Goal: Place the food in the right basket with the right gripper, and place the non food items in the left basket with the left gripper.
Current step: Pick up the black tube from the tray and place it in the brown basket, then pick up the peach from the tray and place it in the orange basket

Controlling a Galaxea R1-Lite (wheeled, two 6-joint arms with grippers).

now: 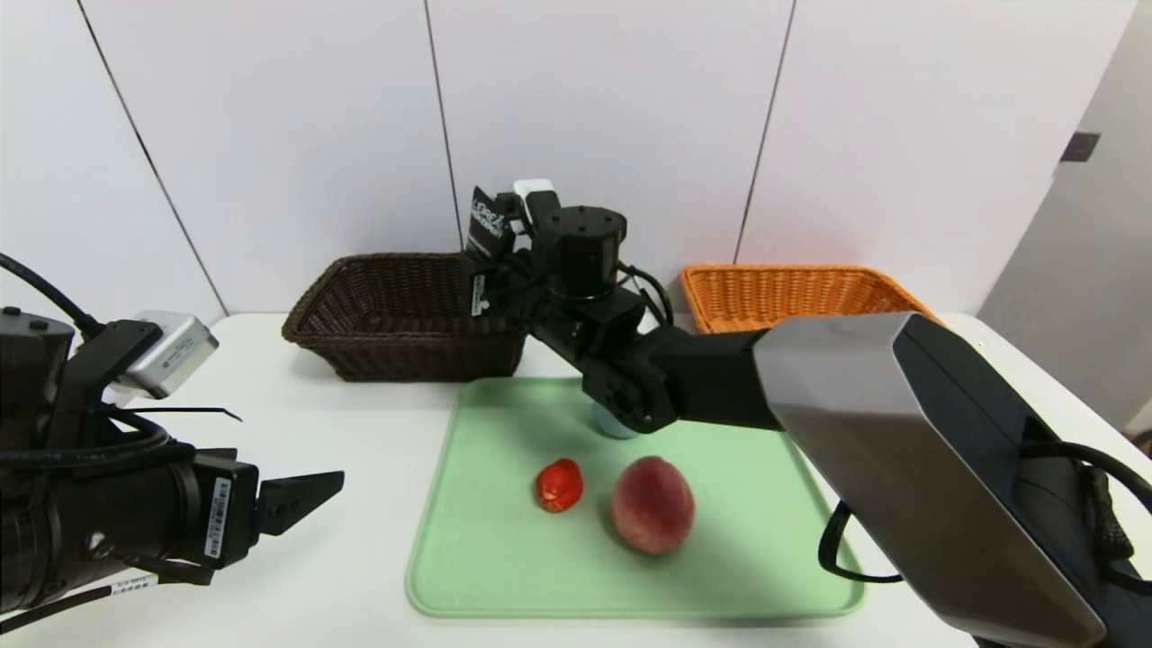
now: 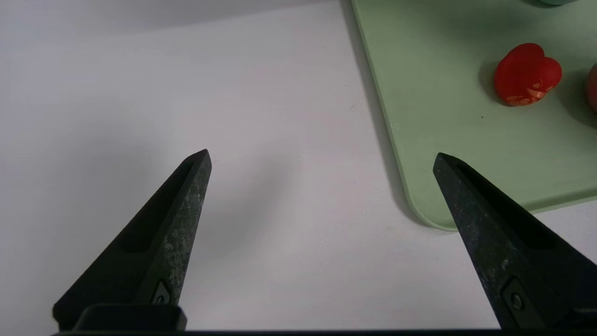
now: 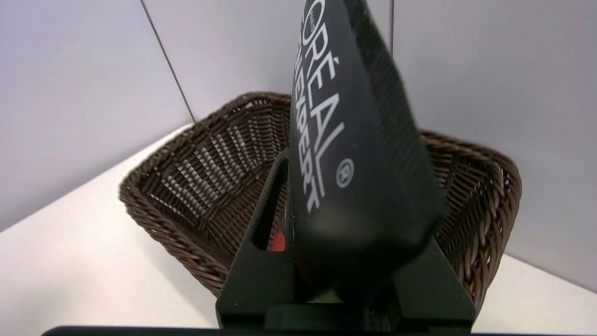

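Right gripper (image 3: 343, 261) clamped on black tube (image 3: 345, 140), above dark basket (image 1: 405, 351); tube's lettering large in right wrist view. Left gripper (image 2: 322, 158) apart, beside green tray (image 1: 504, 576). Peach (image 1: 652, 504), red toy (image 1: 559, 485) on tray; right arm (image 1: 828, 378) partly hides cup (image 1: 616, 421), orange basket (image 1: 792, 292).

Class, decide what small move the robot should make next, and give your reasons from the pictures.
Probably the right gripper should lower slightly and open its fingers to release the black tube: it grips the tube above the dark brown basket, where non-food items belong. The left gripper is open and empty beside the green tray.
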